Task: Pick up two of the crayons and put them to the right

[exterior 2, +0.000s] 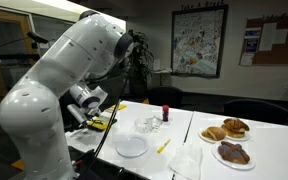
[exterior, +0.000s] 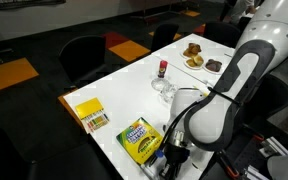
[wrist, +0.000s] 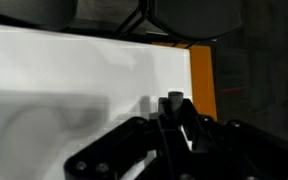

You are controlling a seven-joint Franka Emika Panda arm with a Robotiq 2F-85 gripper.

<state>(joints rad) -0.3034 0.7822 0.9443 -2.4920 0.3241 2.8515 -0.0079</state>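
Looking through the wrist view, we see the gripper (wrist: 172, 114) drawn narrow, apparently pinching a dark crayon (wrist: 172, 101) over the white surface (wrist: 64, 70); a yellow crayon (exterior 2: 162, 146) lies near the plate (exterior 2: 131, 148).

One yellow crayon (exterior 2: 162, 146), one crayon box (exterior: 139, 139), two plates of pastries (exterior 2: 218, 156), one empty plate (exterior 2: 131, 147), one small bottle (exterior 2: 166, 111), one glass bowl (exterior 2: 149, 125).
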